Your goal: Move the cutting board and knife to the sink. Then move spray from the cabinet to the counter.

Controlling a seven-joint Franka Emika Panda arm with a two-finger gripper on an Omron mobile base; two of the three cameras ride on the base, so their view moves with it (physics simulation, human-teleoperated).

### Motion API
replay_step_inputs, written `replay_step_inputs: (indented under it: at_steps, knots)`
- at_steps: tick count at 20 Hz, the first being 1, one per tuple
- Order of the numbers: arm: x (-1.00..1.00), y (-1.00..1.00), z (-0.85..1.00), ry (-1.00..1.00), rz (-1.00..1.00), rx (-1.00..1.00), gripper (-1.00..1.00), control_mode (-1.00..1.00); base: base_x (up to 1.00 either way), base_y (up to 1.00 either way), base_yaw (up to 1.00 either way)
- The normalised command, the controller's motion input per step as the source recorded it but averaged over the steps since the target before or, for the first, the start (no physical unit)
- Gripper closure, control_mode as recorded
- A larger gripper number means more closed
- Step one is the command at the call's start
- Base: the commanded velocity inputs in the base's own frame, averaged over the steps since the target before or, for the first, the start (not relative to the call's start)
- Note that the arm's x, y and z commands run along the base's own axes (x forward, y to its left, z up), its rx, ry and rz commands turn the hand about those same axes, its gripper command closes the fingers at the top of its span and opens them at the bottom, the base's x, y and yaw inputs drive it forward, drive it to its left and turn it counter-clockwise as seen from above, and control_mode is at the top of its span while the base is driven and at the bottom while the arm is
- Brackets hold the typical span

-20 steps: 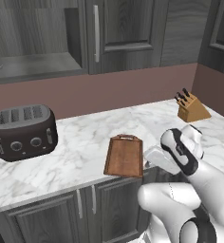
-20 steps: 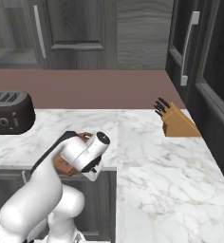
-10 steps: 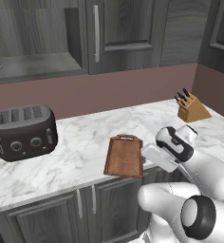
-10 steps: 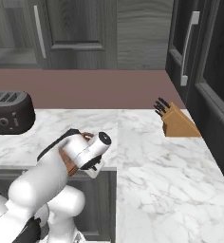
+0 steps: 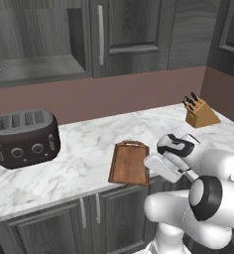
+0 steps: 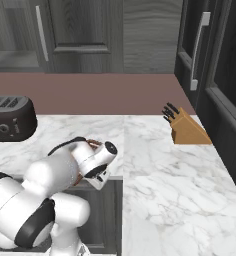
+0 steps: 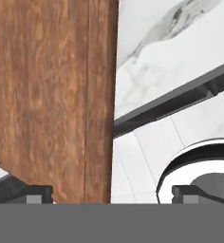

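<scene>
Hand spread over the board's edge

Your hand (image 7: 104, 192) straddles the board's right edge; close off-centre and it could slide off the surface (image 5: 89, 149).

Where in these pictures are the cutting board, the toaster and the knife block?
cutting board (image 5: 129, 162): left base view, middle of its wooden face.
toaster (image 5: 24, 138): left base view, its dark front.
knife block (image 6: 188, 132): right base view, its tan wooden side.

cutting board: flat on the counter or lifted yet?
Flat. The cutting board lies on the counter at its front edge, handle slot toward the wall. The gripper is open beside it, nothing held.
</scene>
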Motion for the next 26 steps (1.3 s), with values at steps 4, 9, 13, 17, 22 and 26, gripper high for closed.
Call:
replay_step_inputs:
  at_steps: [4, 9, 13, 17, 22, 26]
  knots:
    - [0.00, 0.21, -0.41, 0.00, 0.00, 0.00, -1.00, -1.00, 0.00, 0.00, 0.00]
    - [0.00, 0.28, -0.33, 0.00, 0.00, 0.00, -1.00, -1.00, 0.00, 0.00, 0.00]
    - [0.00, 0.24, -0.23, -0.02, 0.00, 0.00, -1.00, -1.00, 0.00, 0.00, 0.00]
    - [0.00, 0.11, -0.06, -0.09, -0.01, 0.00, -1.00, -1.00, 0.00, 0.00, 0.00]
    - [-0.03, 0.07, 0.00, -0.11, -0.01, 0.01, 1.00, -1.00, 0.00, 0.00, 0.00]
    - [0.00, 0.01, 0.00, 0.00, 0.00, 0.00, 1.00, -1.00, 0.00, 0.00, 0.00]
